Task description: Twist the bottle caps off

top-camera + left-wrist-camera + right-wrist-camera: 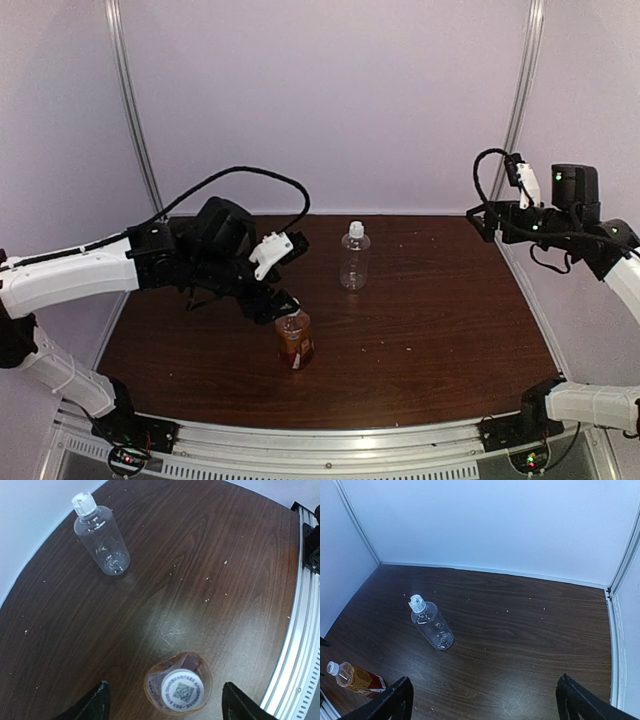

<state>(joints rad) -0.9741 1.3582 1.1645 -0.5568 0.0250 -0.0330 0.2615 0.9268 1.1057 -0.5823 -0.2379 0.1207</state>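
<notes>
Glossy dark wood table; clear plastic bottle

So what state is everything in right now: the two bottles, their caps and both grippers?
Clear bottle: upright, nothing touching it.
Clear bottle's cap: on the neck.
Amber bottle: upright.
Amber bottle's cap: on the neck.
Left gripper: open, a finger on either side of the amber bottle, not touching it.
Right gripper: open, holding nothing, raised away from both bottles.

Two bottles, two caps
</notes>
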